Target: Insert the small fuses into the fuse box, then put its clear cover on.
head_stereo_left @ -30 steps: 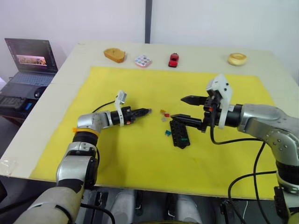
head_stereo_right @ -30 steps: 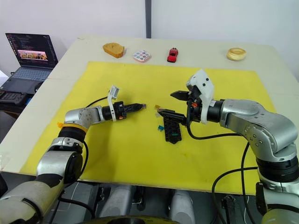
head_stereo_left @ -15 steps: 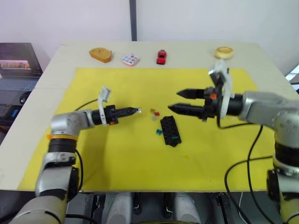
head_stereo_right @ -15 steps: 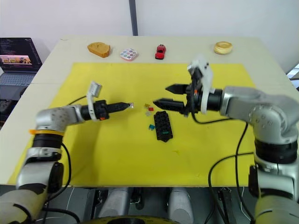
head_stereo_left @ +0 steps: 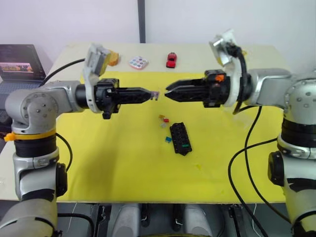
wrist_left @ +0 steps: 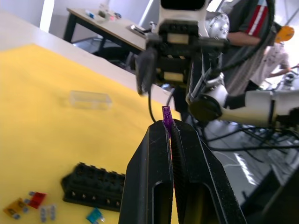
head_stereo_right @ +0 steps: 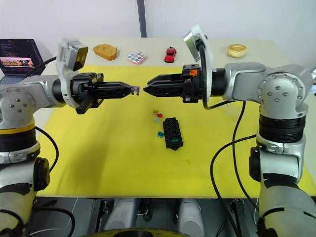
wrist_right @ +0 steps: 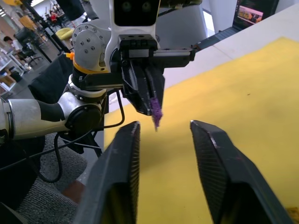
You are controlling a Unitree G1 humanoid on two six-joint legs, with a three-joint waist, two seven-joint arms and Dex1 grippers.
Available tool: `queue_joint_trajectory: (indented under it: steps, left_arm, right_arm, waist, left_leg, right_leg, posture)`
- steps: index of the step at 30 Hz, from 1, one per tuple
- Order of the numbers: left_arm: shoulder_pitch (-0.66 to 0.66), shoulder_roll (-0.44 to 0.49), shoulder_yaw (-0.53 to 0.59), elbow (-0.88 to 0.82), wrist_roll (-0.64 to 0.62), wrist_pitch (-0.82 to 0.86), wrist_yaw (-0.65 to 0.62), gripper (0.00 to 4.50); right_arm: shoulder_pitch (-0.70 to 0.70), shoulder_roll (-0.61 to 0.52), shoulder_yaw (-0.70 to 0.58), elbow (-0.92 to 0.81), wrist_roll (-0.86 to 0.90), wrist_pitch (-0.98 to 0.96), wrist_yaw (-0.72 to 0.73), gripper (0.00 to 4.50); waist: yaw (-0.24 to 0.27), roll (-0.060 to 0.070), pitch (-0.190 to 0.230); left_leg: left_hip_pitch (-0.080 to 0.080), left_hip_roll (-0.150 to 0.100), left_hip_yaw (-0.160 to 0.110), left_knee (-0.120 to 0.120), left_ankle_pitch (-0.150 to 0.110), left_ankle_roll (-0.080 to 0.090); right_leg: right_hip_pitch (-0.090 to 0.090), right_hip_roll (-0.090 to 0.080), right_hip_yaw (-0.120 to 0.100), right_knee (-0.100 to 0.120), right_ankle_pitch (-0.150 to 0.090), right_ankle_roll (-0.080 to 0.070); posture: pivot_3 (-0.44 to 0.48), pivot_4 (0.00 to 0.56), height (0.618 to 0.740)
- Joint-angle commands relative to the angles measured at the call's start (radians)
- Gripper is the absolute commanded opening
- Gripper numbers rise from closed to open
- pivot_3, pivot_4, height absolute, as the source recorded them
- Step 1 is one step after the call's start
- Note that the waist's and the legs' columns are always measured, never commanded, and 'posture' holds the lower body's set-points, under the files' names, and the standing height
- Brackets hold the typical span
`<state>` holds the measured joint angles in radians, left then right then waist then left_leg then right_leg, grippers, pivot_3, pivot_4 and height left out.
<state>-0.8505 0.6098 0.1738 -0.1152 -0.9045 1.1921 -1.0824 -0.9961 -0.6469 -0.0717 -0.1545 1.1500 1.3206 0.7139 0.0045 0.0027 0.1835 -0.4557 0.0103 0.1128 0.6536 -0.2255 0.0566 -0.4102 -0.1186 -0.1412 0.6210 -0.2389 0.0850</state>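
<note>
Two arms meet in mid-air above the yellow mat (head_stereo_left: 123, 163). The left gripper (head_stereo_left: 148, 94) is clamped on a purple fuse (wrist_left: 166, 116), which pokes out past its tips toward the right gripper (head_stereo_left: 170, 94), whose fingers (wrist_right: 122, 158) stand spread, one to each side of the fuse and not yet touching it.

This looks like a handover or regrip. To do it well, the right gripper should advance until the fuse body sits squarely between its pads, then close across the flat faces, leaving the blades free to enter a slot. The left gripper should let go only once that hold is firm; a tiny part released early would fall to the mat.

Below the two grippers lies the fuse box (head_stereo_left: 180, 138), with one green fuse seemingly seated at its near end. Loose fuses, red (head_stereo_left: 166, 120), tan (head_stereo_left: 161, 117), grey (head_stereo_left: 163, 125) and teal (head_stereo_left: 168, 139), rest on the mat just beside the box. In the left wrist view, the cover (wrist_left: 90, 99) lies on the mat well beyond the box.
</note>
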Motion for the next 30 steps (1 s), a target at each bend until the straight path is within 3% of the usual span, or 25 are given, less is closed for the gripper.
queue_joint_trajectory:
  steps: [1, 29, 30]
  left_arm:
    - [0.001, -0.003, 0.005, -0.031, -0.007, -0.039, 0.038, 0.00]
    - [0.013, -0.004, -0.028, -0.059, -0.079, -0.051, 0.088, 0.00]
    - [0.012, -0.004, -0.028, -0.058, -0.080, -0.052, 0.089, 0.00]
  right_arm:
    - [-0.005, 0.005, -0.019, -0.031, 0.007, -0.010, 0.003, 2.07]
    - [0.012, 0.046, -0.043, -0.045, 0.042, 0.004, -0.063, 2.07]
    - [0.012, 0.046, -0.042, -0.045, 0.040, 0.003, -0.062, 1.54]
  waist:
    - [0.000, 0.000, 0.000]
    - [0.005, 0.000, 0.000]
    - [0.005, 0.000, 0.000]
  left_leg:
    - [0.000, 0.000, 0.000, 0.001, 0.000, 0.000]
    - [-0.004, 0.001, 0.001, 0.009, 0.000, 0.000]
    - [-0.004, 0.001, 0.001, 0.009, 0.000, 0.000]
  right_leg:
    - [0.000, 0.000, 0.000, 0.000, 0.000, 0.000]
    - [-0.004, 0.000, 0.001, 0.009, 0.000, 0.000]
    - [-0.004, 0.000, 0.001, 0.009, 0.000, 0.000]
  posture:
    - [0.000, 0.150, 0.740]
    - [0.000, 0.150, 0.740]
    - [0.000, 0.150, 0.740]
